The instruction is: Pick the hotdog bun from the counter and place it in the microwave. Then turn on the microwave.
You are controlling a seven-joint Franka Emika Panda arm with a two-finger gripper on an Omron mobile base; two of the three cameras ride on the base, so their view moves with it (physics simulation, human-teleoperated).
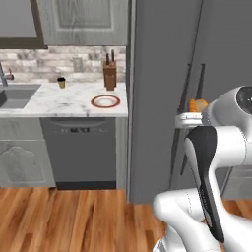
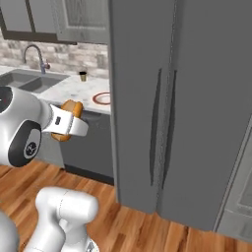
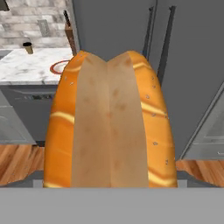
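1. The biggest thing ahead of me is the tall grey fridge [image 2: 177,108], two doors with dark vertical handles. It is not my target; I judge I must carry past it to reach the microwave, so the base will need to drive or turn first.

2. To the left of the fridge runs the counter [image 1: 64,101], white veined marble over grey cabinets. On it sit a knife block [image 1: 110,74], a red-rimmed plate [image 1: 105,101] and a small dark cup [image 1: 61,82]. A sink [image 1: 17,96] lies at the far left.

3. My arm is raised in front of the fridge, well off the counter.

4. The gripper [image 2: 66,123] is pinching the bun [image 3: 111,122], its jaws stretched wide around it. The bun is orange-brown with a pale split top, held in the air and lying lengthwise along the hand camera's line of sight.

5. To do this carry well, I would keep the hand level, move slowly, and swing clear of the fridge doors. A wide pinch on soft bread could slip, so I would avoid sudden turns.
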